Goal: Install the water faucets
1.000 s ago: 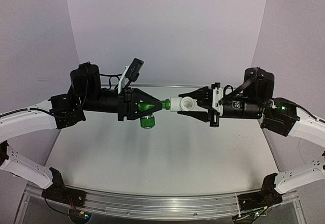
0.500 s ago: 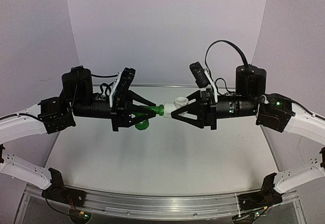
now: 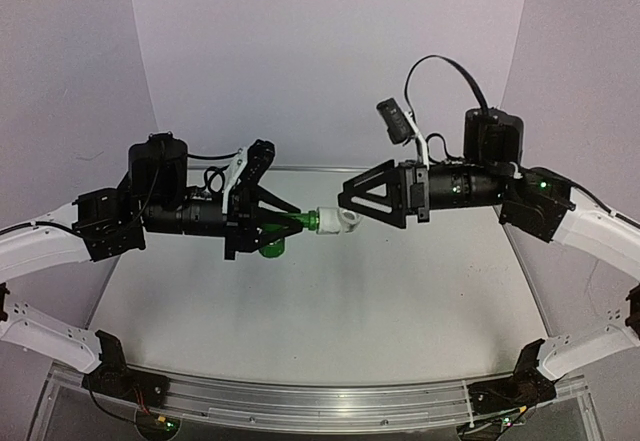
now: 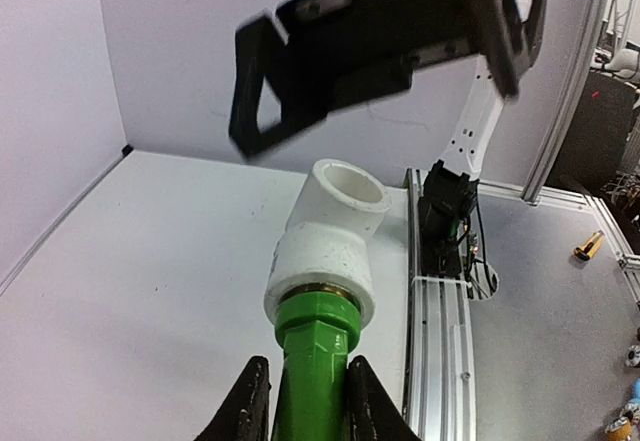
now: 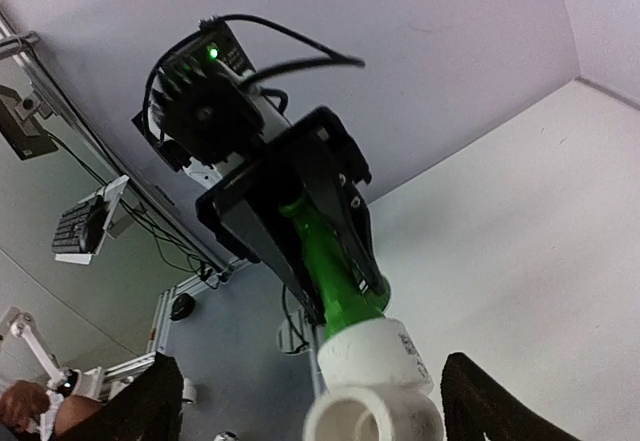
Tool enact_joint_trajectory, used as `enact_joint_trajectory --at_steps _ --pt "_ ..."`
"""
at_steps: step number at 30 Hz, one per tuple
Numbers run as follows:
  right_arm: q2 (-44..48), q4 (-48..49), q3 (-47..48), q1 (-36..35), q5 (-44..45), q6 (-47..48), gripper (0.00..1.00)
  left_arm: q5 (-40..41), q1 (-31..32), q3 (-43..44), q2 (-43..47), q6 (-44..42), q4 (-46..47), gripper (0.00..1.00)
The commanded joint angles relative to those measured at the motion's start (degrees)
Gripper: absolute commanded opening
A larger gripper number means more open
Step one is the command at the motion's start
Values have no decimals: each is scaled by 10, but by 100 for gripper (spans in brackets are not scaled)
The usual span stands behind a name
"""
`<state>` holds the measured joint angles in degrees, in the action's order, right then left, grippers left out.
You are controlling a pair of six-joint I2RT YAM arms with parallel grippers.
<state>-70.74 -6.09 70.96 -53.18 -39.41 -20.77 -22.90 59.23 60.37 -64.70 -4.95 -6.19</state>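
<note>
Green tap (image 3: 302, 221): shiny green plastic with a long stem that has flat sides. It lies level, up in the air over the desk (image 3: 330, 311). It is about halfway between the desk's left and right edges, and nearer the far edge.
Knob (image 3: 270, 249): round and green. It hangs down under the stem, right by the left claw.
White fitting (image 3: 335, 224): short, fat and white, bent like an elbow. It sits on the end of the green tap and touches it. A thin brown ring shows where the two meet. Its other end is a round open mouth.
Left claw (image 3: 290, 223): squeezed tight on the green stem, one finger on each side. It holds the tap and the white fitting up.
Right claw (image 3: 347, 206): its fingers are spread wide and it holds nothing. It is just above the white fitting, and the left wrist view shows a gap between them.
</note>
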Motion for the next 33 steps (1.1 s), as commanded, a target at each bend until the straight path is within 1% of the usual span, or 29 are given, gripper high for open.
enact_joint_trajectory --at_steps 1,5,9,12,17,21,22,24,27,31,33 --pt "40 16 60 13 64 146 93 40 -4 28 11 90 -6 0" --pt "66 1 57 13 107 337 94 48 -7 28 13 159 6 0" --pt "86 -12 33 12 109 526 90 40 -18 50 -12 244 2 0" --pt "104 -25 2 1 113 665 89 -10 -37 64 -29 319 20 0" --pt "144 -15 -73 -20 124 904 91 -96 -64 56 -44 435 106 0" --pt "173 38 -143 -25 123 1073 93 -115 -70 37 -43 491 149 0" --pt "177 48 -159 -26 122 1108 93 -122 -71 36 -46 506 152 0" --pt "182 98 -194 -26 120 1167 93 -139 -72 37 -53 533 153 0" --pt "179 182 -231 -26 117 1226 93 -173 -72 39 -67 564 166 0" --pt "163 224 -243 -25 115 1276 94 -186 -72 44 -78 578 163 0" --pt "155 239 -248 -26 117 1295 93 -191 -72 41 -81 583 171 0"
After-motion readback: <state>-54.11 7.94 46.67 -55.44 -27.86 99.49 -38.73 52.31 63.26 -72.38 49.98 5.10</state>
